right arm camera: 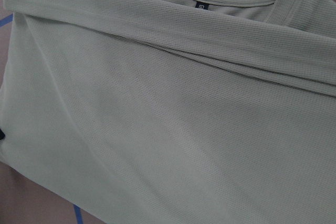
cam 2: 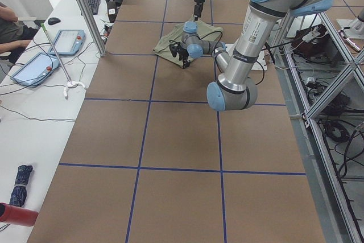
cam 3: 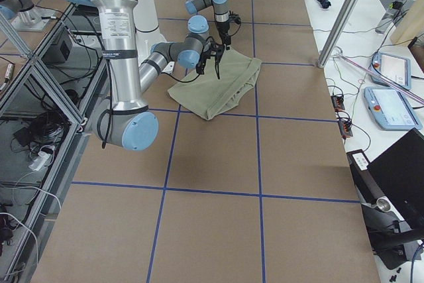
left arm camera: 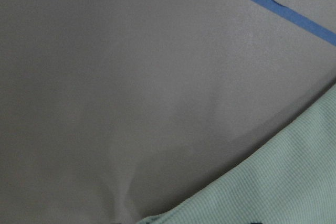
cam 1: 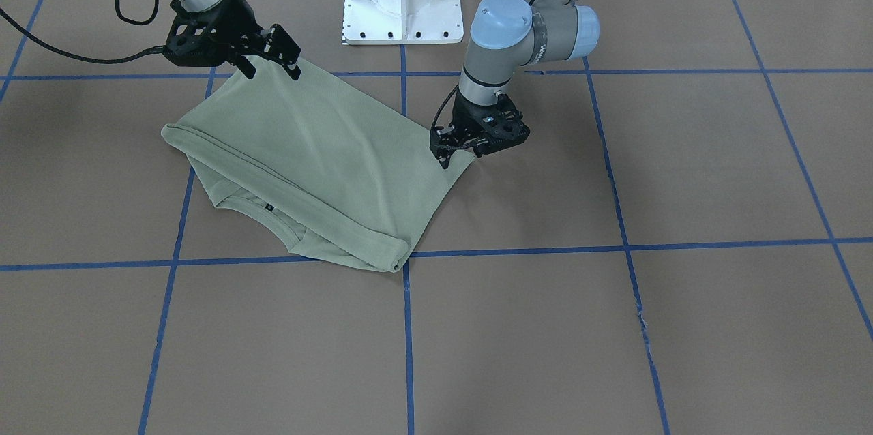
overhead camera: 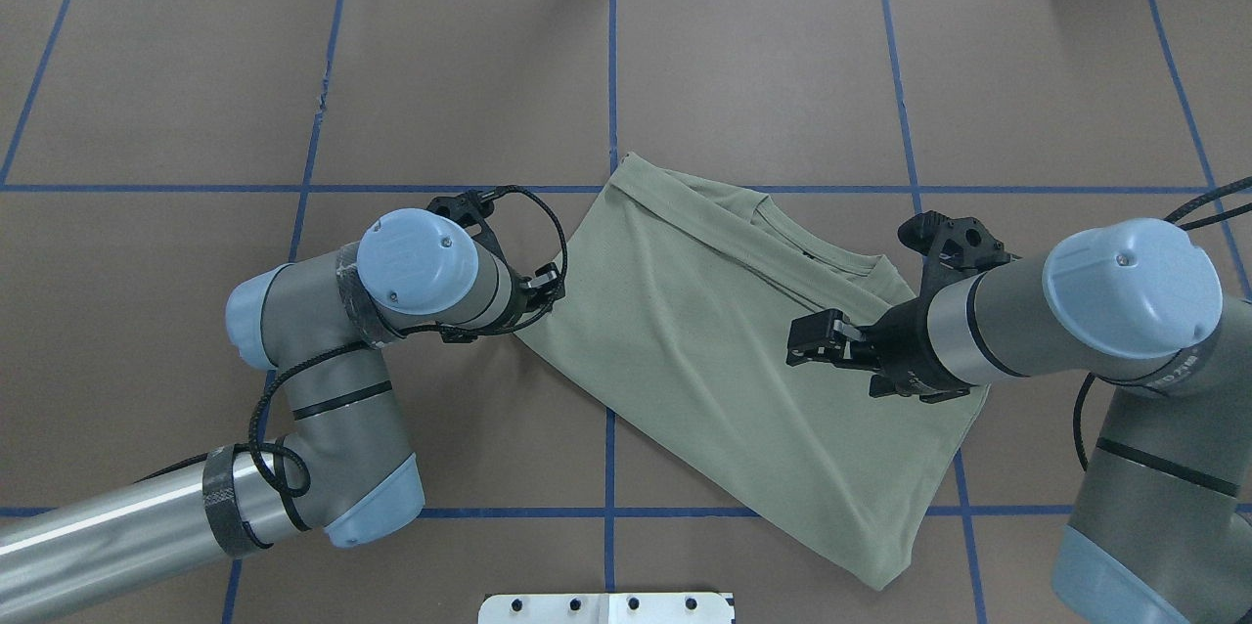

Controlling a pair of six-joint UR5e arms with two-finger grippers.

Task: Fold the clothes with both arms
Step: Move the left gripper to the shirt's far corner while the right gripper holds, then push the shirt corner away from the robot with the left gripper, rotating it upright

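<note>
A robotics lab: a brown paper-covered surface [cam 3: 218, 164] gridded with blue tape, aluminium framing [cam 2: 335, 112] and loose cables beside it, handheld control tablets [cam 2: 68, 41] on the white side bench.

Overhead and front views face opposite ways, sharing the shirt [overhead camera: 724, 350].

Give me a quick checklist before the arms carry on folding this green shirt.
1. Left gripper at the shirt corner: ok; it is not clamped on the cloth; whether it is closing, cannot tell.
2. Right gripper at the other near corner: ok; its jaws stand wide open.
3. Sleeve folded across below the neckline: ok.
4. Far shirt edge lying on the table: ok.
5. Cloth between the grippers smooth: not ok, shallow creases.
</note>
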